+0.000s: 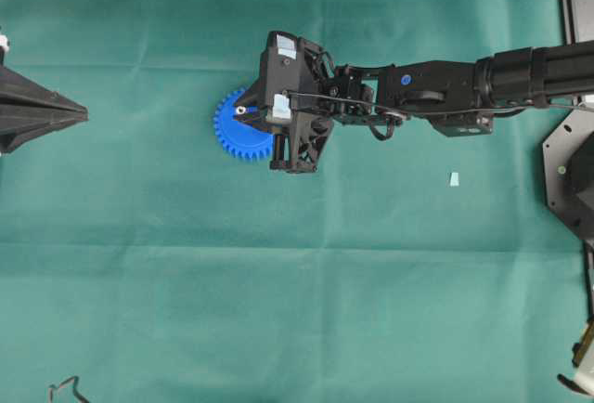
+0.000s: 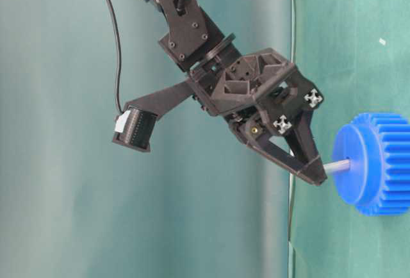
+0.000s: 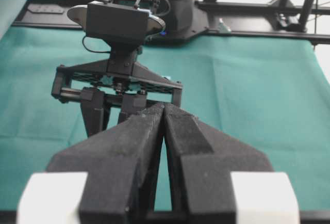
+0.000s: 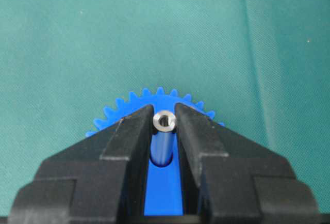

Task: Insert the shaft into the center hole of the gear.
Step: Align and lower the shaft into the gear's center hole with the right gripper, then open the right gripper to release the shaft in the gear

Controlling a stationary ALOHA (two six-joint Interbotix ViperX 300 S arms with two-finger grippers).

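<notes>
**A:** Silvery metal shaft (image 2: 337, 166), pinched at the right gripper (image 4: 165, 123) tips, already meets the flat bright blue toothed plastic gear (image 2: 375, 163) just beyond them.

**B:** Seating depth unclear; the left gripper (image 3: 164, 111) is shut, empty.

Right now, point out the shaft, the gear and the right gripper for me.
shaft (image 2: 337, 166): table-level view, on its bare middle.
gear (image 2: 378, 163): table-level view, on its toothed rim.
right gripper (image 4: 165, 131): right wrist view, midway between its fingertips.
</notes>
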